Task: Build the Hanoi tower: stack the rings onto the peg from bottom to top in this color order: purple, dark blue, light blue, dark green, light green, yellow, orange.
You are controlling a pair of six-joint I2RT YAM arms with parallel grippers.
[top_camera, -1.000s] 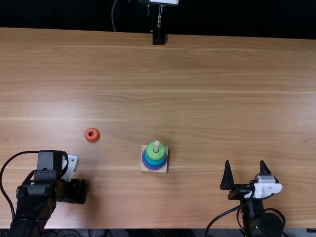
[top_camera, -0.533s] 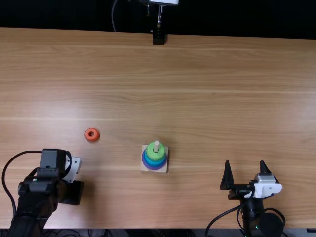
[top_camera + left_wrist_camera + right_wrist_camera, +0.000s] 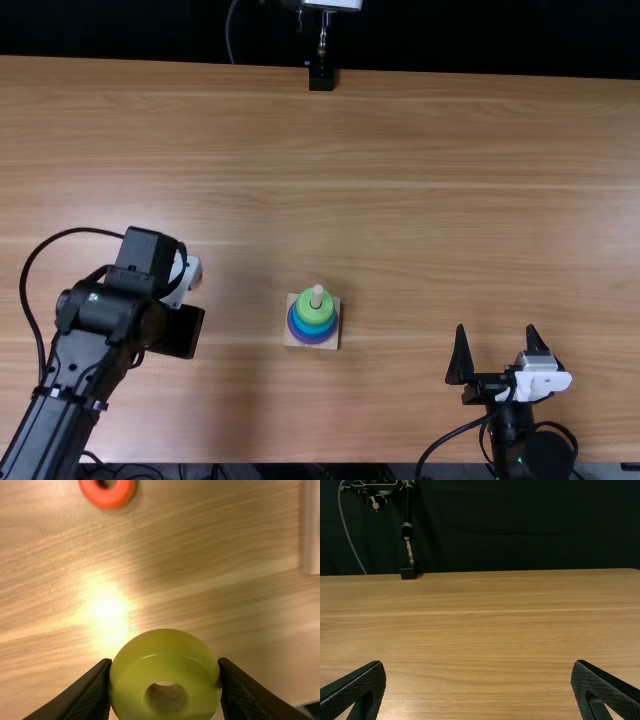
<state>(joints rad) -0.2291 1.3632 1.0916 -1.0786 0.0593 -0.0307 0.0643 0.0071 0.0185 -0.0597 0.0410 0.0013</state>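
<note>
Yellow ring point(image 3: 131, 690) is sitting clamped in the left hand point(image 3: 165, 663), its stacking turn arriving (orange ring point(image 3: 108, 500) is lying below the hand); next move is needing a rightward carry, centring over the peg point(image 3: 317, 296), then lowering.

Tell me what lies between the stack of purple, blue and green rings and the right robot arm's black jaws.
Bare, light brown wooden tabletop: in the top view, nothing sits between the ring stack and those open jaws.
</note>
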